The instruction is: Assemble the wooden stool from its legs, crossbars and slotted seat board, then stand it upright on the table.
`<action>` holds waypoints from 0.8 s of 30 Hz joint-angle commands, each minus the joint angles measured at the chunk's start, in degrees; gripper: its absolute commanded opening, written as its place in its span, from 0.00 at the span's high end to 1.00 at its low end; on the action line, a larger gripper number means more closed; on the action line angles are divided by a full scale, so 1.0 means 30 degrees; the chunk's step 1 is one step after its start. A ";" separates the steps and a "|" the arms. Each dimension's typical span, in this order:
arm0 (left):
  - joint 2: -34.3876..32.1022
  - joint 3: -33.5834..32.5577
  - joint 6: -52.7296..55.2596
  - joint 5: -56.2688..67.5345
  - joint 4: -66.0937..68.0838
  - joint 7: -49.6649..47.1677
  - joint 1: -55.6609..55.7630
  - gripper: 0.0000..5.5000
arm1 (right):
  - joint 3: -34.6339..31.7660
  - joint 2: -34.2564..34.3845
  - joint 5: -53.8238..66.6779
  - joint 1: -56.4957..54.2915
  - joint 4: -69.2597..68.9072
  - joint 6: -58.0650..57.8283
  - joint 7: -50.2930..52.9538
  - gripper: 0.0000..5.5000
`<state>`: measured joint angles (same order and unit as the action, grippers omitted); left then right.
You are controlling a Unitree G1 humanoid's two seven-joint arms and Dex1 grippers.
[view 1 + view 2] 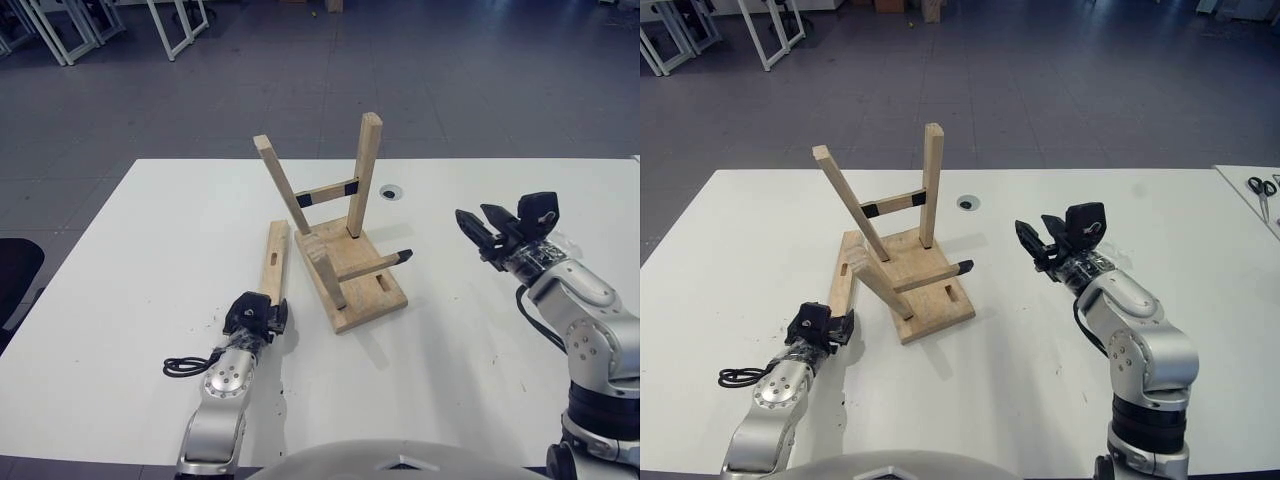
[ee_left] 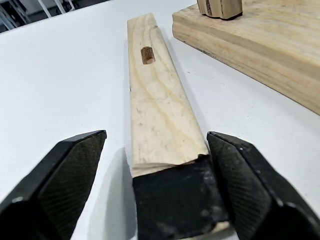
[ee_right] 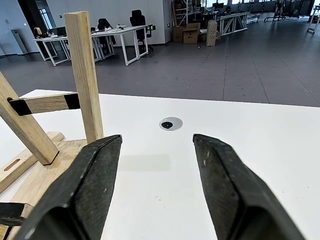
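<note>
- While the slotted seat board (image 1: 362, 306) lies flat near the middle of the white desk (image 1: 160, 250), three legs rise from its upper face.
- The far leg (image 1: 366, 175) stands nearly upright, and the leg beside it (image 1: 282, 185) leans away to the robot's left. A crossbar (image 1: 328, 192) with black-taped ends joins these two.
- A third leg (image 1: 328, 272) sits tilted at the board's near side, and a second crossbar (image 1: 377, 263) sticks out from it toward the right, its black tip free.
- A loose leg (image 1: 274, 255) lies flat on the desk just left of the board, alongside its edge.
- The left end effector (image 1: 265, 305) rests low at that leg's near, black-taped end, fingers spread to either side of it. One finger (image 2: 240, 190) lies against the wood and the other stands apart.
- The right end effector (image 1: 481, 221) hangs above the desk, well to the right of the stool, fingers spread and holding nothing.
- A round grommet (image 1: 389, 191) sits in the desk beyond the board, and a black cable (image 1: 185, 367) lies beside the left arm.
</note>
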<state>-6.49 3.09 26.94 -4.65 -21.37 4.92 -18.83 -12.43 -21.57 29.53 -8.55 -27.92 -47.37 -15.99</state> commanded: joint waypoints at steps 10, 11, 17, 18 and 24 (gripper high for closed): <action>-0.0107 -0.1647 0.2096 0.0172 0.0274 -0.0815 0.1375 0.61 | -0.0268 0.0370 0.0510 -0.0971 -0.0212 -0.0286 0.0466 0.52; -0.0148 -0.1986 0.1723 0.0388 0.0319 -0.0785 0.1558 0.61 | -0.0459 0.0517 0.0912 -0.1230 -0.0305 -0.0371 0.0479 0.49; -0.0718 -0.5857 -0.5466 0.2716 0.1231 -0.0420 0.3441 0.61 | -0.3911 0.1967 0.7045 -0.3924 0.0538 -0.2408 0.2174 0.33; -0.0954 -0.6652 -0.6664 0.3389 0.1280 -0.0226 0.4042 0.61 | -0.4350 0.2038 0.8490 -0.4427 0.0704 -0.2861 0.2551 0.33; -0.3717 -0.9287 -0.4191 1.3442 -0.0442 0.3317 0.9490 0.62 | -0.4195 0.0517 1.7048 -0.6006 0.1668 -0.5367 0.4047 0.33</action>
<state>-14.17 -23.92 7.54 23.56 -19.66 10.86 3.45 -26.13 -17.18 73.71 -24.81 -24.04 -60.82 -5.56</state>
